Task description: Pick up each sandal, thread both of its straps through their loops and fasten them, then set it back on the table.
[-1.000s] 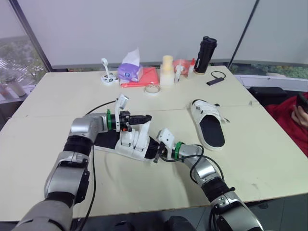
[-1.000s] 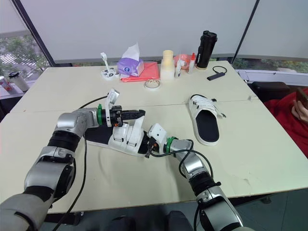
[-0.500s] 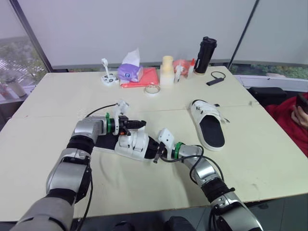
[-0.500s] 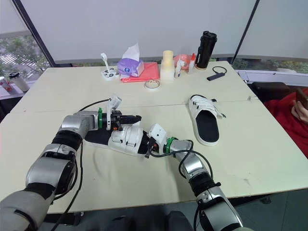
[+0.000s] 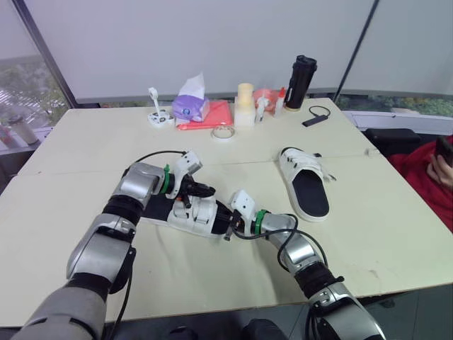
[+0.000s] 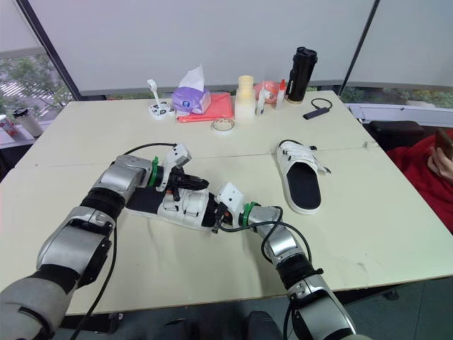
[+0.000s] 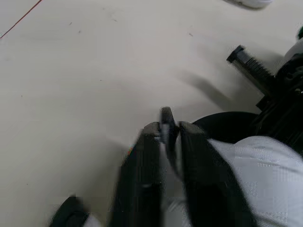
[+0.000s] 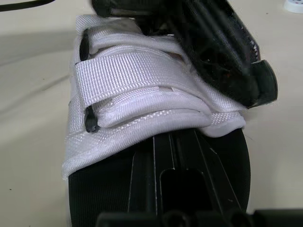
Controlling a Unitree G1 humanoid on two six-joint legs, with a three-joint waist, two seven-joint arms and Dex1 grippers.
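Observation:
A white-strapped sandal with a black sole [image 5: 201,212] lies flat on the table [image 5: 85,149], left of centre. My left gripper [image 5: 203,190] is down on its straps, just starting to open. My right gripper [image 5: 228,227] is shut on the sandal's near end, one finger [image 8: 176,182] lying over the sole. In the right wrist view both white straps [image 8: 142,94] lie folded across the sandal, with the left gripper's black fingers [image 8: 213,52] over their far side. A second sandal [image 5: 306,180] lies to the right with its straps across it.
Along the far edge stand a tissue pack [image 5: 191,105] on a red cloth [image 5: 212,115], a tape roll [image 5: 224,132], a pale cup [image 5: 245,103], small bottles [image 5: 267,99] and a black flask [image 5: 300,81]. A person in red [image 5: 432,177] sits at the right.
My left gripper has come down from holding the strap raised above the sandal, and the strap now lies over the sandal's top. The right gripper has held still.

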